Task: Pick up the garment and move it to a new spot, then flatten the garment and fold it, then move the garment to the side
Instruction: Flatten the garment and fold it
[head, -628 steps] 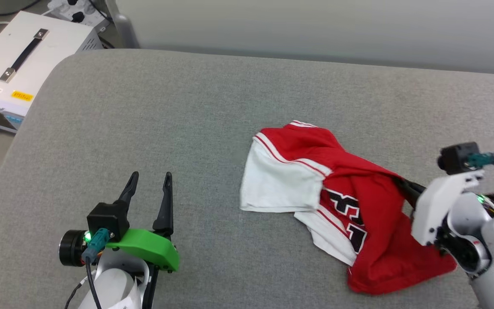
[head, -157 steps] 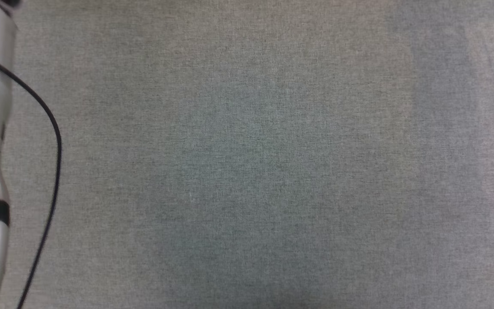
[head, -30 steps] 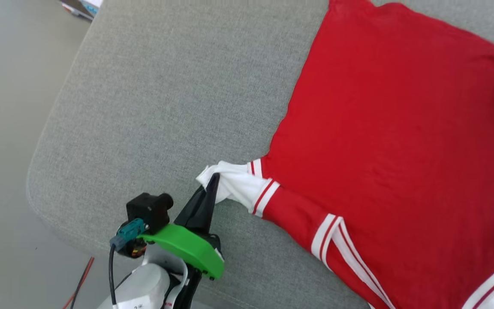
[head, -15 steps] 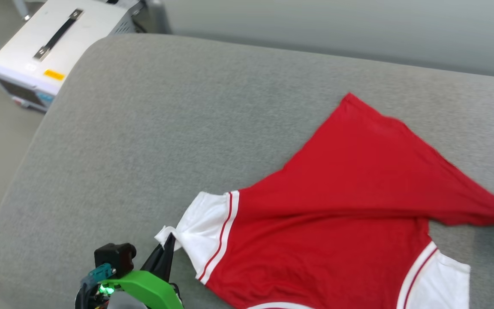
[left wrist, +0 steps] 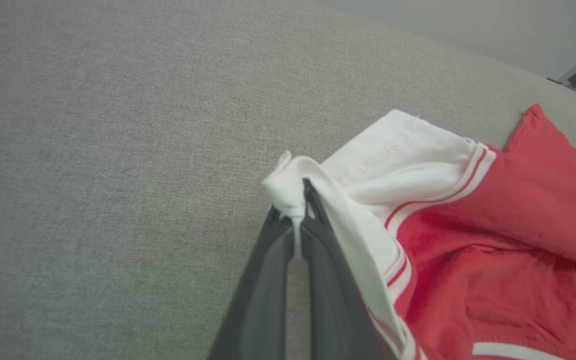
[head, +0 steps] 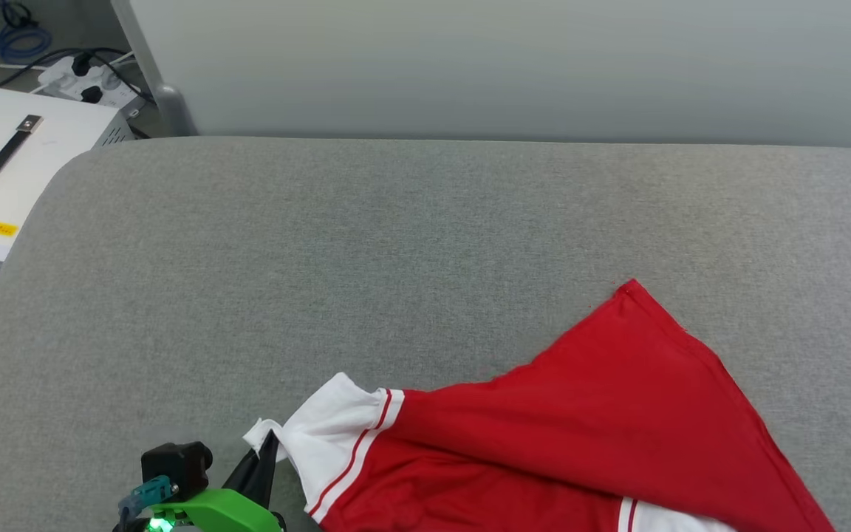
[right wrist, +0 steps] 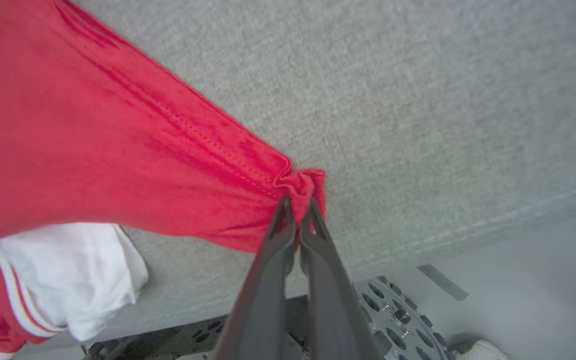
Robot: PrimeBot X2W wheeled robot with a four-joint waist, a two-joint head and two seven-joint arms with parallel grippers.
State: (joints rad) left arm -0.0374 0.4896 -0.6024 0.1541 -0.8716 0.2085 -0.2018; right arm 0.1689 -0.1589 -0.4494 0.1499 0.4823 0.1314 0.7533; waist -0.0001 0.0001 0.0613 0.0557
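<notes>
The garment (head: 588, 436) is a red jersey with white striped sleeves, lying plain red side up on the grey cushion (head: 366, 244) at the lower right of the head view. My left gripper (head: 269, 443) is shut on the tip of its white sleeve (left wrist: 393, 160), pinched between the dark fingers (left wrist: 273, 280). In the right wrist view my right gripper (right wrist: 298, 210) is shut on a bunched red hem corner (right wrist: 303, 182), near the cushion's front edge. The other white sleeve (right wrist: 73, 270) lies beneath the pulled red cloth.
A white equipment box (head: 4, 162) with a black handle sits on the floor off the cushion's left end, with a power strip (head: 86, 85) and cables behind it. A pale wall runs along the back. Below the cushion's front edge a perforated metal base (right wrist: 393, 320) shows.
The head camera has tilted up and turned, so the garment sits lower in the picture. Both grippers stay shut on the sleeve and the hem corner.
</notes>
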